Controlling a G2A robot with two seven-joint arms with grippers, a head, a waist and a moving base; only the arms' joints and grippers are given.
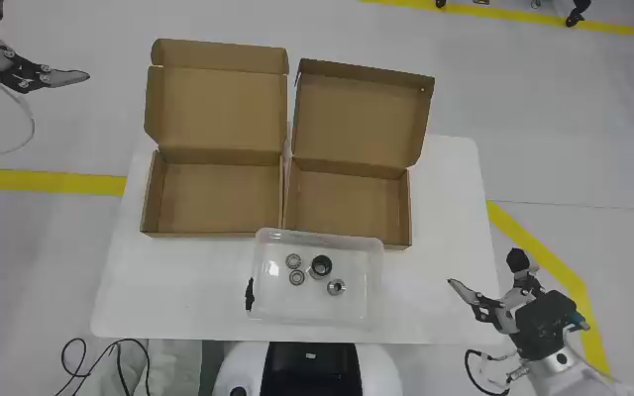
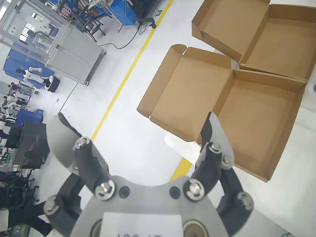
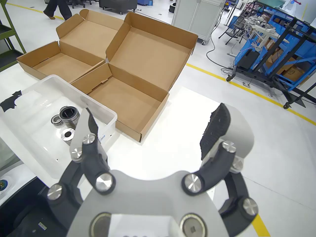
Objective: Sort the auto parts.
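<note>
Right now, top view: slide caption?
Two empty open brown cardboard boxes behind a clear plastic bin of small round metal parts.

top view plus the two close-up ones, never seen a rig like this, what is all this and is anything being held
This is a two-armed robot working at a white table. The top view looks down from a camera above its arms. The other two pictures come from cameras on its wrists, so each shows that arm's own pincer: the left gripper and the right gripper. Both are open and hold nothing. On the table a cardboard box and a second box stand side by side, lids up, with nothing visible inside. In front of them sits a clear plastic bin holding a few small ring-shaped metal parts, the auto parts to be sorted.
</note>
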